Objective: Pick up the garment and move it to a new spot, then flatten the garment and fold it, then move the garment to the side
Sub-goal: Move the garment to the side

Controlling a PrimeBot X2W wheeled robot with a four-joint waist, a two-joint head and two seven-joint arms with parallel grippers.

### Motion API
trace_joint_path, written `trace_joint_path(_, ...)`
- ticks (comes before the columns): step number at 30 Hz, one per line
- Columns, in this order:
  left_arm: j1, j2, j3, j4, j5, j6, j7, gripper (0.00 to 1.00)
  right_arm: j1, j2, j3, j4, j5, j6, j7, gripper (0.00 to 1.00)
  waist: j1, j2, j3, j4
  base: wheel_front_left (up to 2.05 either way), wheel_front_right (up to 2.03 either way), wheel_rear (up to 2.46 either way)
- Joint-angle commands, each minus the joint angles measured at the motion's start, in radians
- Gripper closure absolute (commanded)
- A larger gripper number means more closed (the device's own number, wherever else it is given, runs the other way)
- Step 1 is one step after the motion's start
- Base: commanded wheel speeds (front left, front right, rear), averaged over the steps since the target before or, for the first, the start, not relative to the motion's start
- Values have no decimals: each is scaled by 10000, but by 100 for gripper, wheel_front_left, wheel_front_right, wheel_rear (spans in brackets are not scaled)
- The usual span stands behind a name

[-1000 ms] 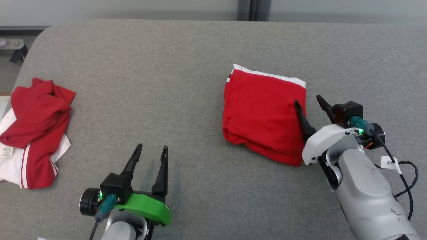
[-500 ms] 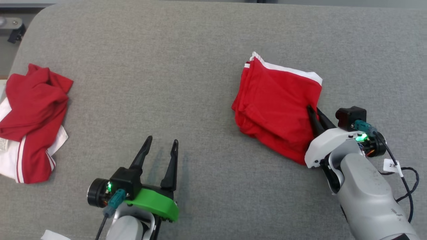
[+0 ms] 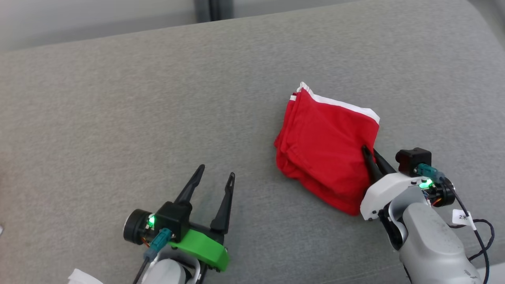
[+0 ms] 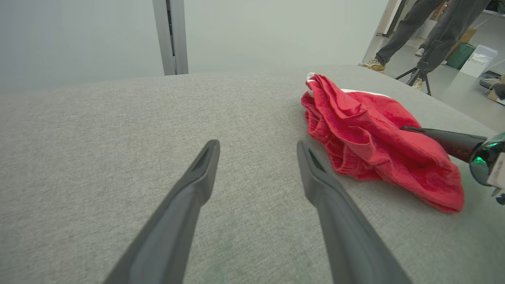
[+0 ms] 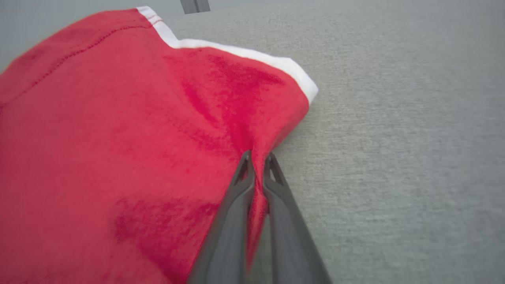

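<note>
Head view: red garment (image 3: 321, 157), folded, white trim along far edge, on grey surface (image 3: 118, 118). Right gripper (image 3: 369, 150) clamped on its right edge. Left gripper (image 3: 217, 170) fingers apart, near left.

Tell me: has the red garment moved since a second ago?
Yes, to the robot's right. The garment lay below the wall post before; now it lies well right of it.

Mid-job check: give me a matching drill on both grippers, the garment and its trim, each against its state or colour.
Things:
1. left gripper
2. right gripper
3. garment
4. trim

States:
A. white
B. shut on the garment's edge
C. open, holding nothing
D. red, folded

Pairs: 1-C, 2-B, 3-D, 4-A
</note>
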Motion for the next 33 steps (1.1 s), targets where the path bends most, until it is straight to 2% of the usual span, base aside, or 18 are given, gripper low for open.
trace_joint_path(1,-35,50,-103,-23,-172,-45,-3,0,214,-35,26,-64,95,-18,-7,100,0,0,-632,-1926,0,0,0)
trace_joint_path(2,-18,56,-331,27,-215,-46,-3,0,333,-33,40,-126,94,-18,-7,100,0,0,-639,-2300,0,0,0)
trace_joint_path(5,-22,58,-538,39,-285,-43,-3,0,458,-30,78,-246,102,-18,-10,100,0,0,-577,-2842,0,0,0)
trace_joint_path(12,-209,69,-591,121,-1,-41,-3,0,543,-25,-43,-445,-20,-17,-12,100,0,0,-217,-3179,0,0,0)
trace_joint_path(17,-370,213,-544,191,38,-42,-3,0,132,-54,-173,-481,-592,-17,-13,100,0,0,188,-2813,0,0,0)
trace_joint_path(22,-721,371,-507,68,159,-42,-3,0,-697,-492,-405,-265,-1271,-17,-13,100,0,0,889,-2215,0,0,0)
trace_joint_path(28,-1299,628,-578,-124,254,-41,-3,0,-2296,-1405,-694,348,-2033,-18,-13,100,0,0,1896,-1430,0,0,0)
trace_joint_path(33,-1849,698,-706,-294,259,-41,-3,0,-3588,-2488,-1179,1230,-2792,-18,46,100,0,0,2625,-788,0,0,0)
